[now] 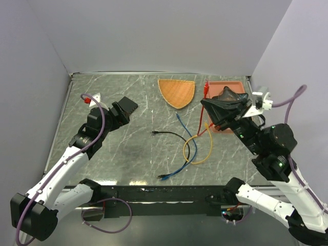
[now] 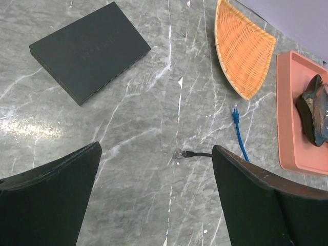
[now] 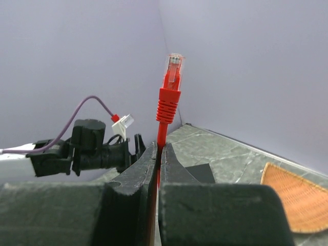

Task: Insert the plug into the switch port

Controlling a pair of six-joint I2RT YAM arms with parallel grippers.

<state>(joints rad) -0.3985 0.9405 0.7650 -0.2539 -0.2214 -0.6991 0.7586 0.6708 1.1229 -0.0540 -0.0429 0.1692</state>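
Observation:
The flat black switch box (image 2: 89,51) lies on the marble table; its ports are too small to tell apart. In the top view the box (image 1: 129,106) shows just beyond my left gripper (image 1: 114,119). The left gripper (image 2: 156,148) is wide open, empty and raised above the table. My right gripper (image 3: 160,146) is shut on a red cable just below its red plug (image 3: 171,87), which sticks out past the fingertips. In the top view the right gripper (image 1: 205,101) and the red plug (image 1: 206,88) hang at the tray's left edge, far right of the box.
An orange woven basket (image 1: 177,92) lies at the back. A salmon tray (image 2: 289,118) holds a dark object (image 2: 312,110). Loose black (image 1: 154,132), blue (image 2: 235,110) and yellow (image 1: 197,151) cables lie mid-table. Walls enclose the left, back and right.

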